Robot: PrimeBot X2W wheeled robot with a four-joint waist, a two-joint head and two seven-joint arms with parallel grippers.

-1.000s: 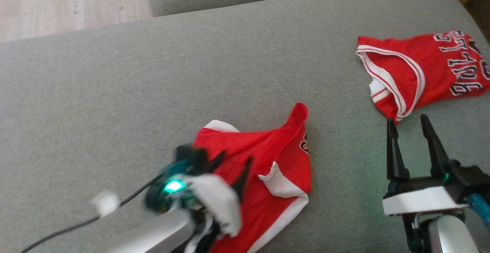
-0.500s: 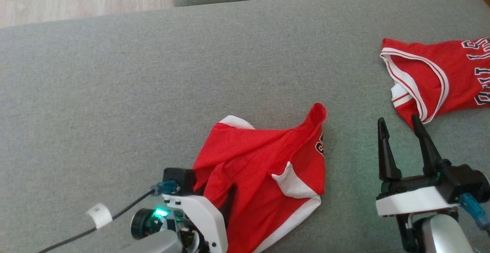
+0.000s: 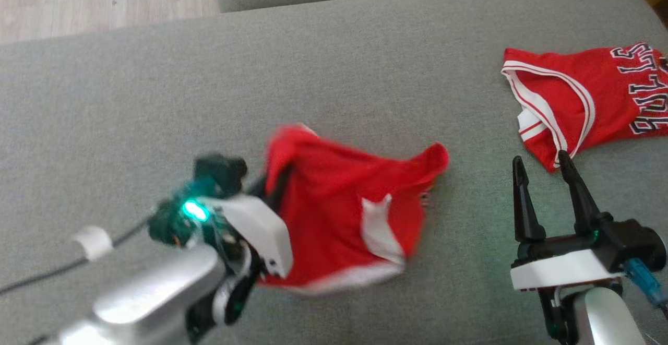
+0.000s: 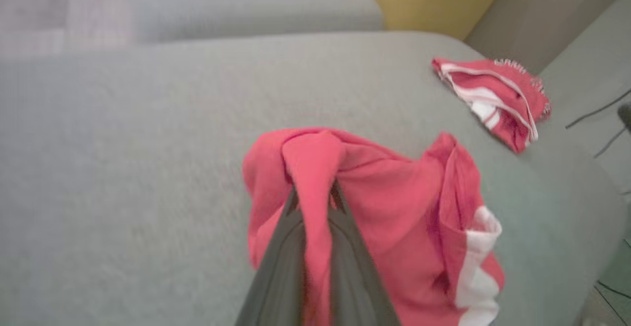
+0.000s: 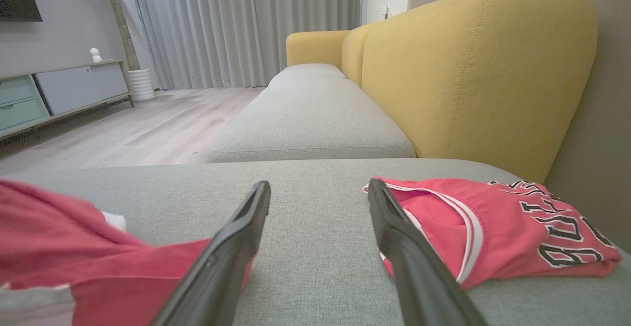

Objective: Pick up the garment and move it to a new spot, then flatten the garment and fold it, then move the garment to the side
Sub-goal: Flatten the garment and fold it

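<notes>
The garment (image 3: 339,204) is a crumpled red piece with white trim, lying on the grey sofa cushion (image 3: 156,99). My left gripper (image 3: 276,178) is shut on a bunched fold at its left edge, and that edge is raised off the cushion. In the left wrist view the gripper (image 4: 313,195) pinches the fold of the garment (image 4: 394,193) between its dark fingers. My right gripper (image 3: 540,159) stands open to the right of the garment, with nothing between its fingers. The right wrist view shows the right gripper (image 5: 319,183) above bare cushion, the garment (image 5: 59,247) at lower left.
A second red jersey (image 3: 584,99) with black lettering lies at the far right, just beyond my right fingertips; it also shows as the jersey (image 4: 493,94) and the jersey (image 5: 493,227). A yellow backrest (image 5: 468,69) rises behind it. Wooden floor (image 3: 78,0) lies past the cushion's far left edge.
My left gripper has shut on the garment's left edge and lifted it, pulling the cloth up and leftward. The right gripper stays open and still. The head camera has shifted slightly.
</notes>
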